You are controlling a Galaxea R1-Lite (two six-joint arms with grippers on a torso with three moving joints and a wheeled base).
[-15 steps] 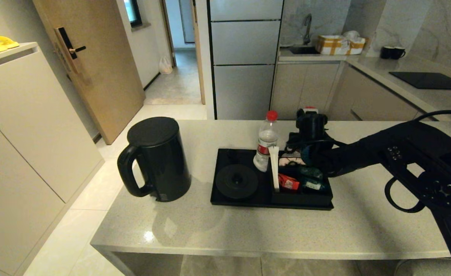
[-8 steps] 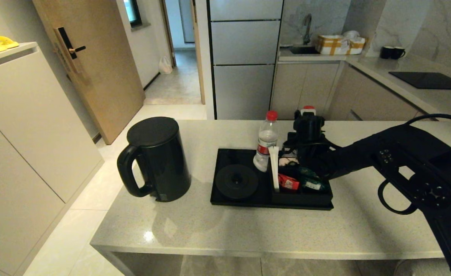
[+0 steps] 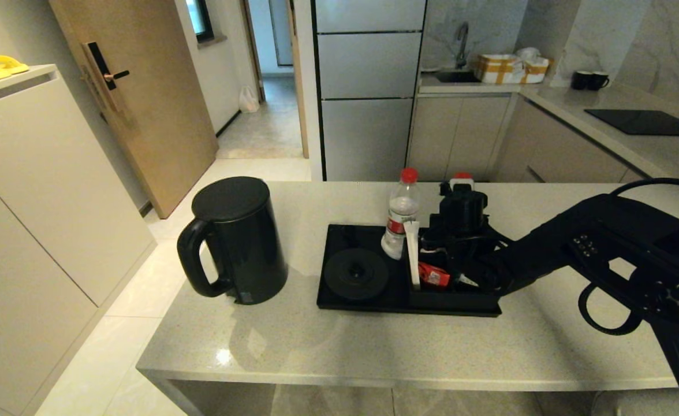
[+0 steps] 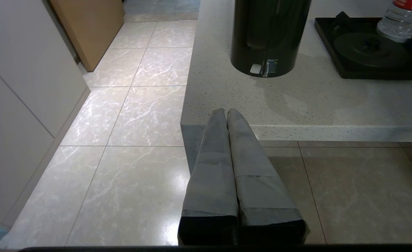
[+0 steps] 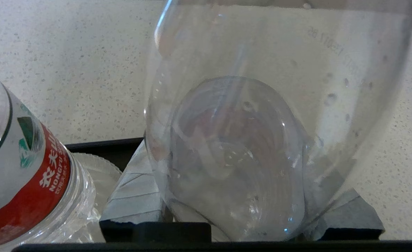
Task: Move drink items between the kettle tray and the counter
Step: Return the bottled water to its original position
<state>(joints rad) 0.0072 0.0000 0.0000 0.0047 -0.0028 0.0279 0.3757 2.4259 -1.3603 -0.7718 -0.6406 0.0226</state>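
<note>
Right gripper (image 5: 241, 213): reaching over the far right part of the tray, its fingers (image 5: 132, 196) clamping a clear bottle (image 5: 241, 140) between them.
Held bottle: standing upright in the grip; in the head view only its red cap (image 3: 462, 176) is showing above the wrist.
Step in hand: judging by the grip, carrying this bottle between the tray (image 3: 339, 300) and the counter (image 3: 374, 346); whether it is resting on the tray or raised off it is not showing.
Next move: calling for the right gripper to open and release the bottle.
In the way: a second bottle (image 3: 400, 216) standing just left of the held one; the sachet box (image 3: 455, 297) sitting nearer, under the arm.
Kettle (image 3: 232, 240): sitting on the counter left of the tray, its base disc (image 3: 355, 274) bare.
Left gripper (image 4: 226, 113): hanging with fingers pressed together beside the near counter edge.
</note>
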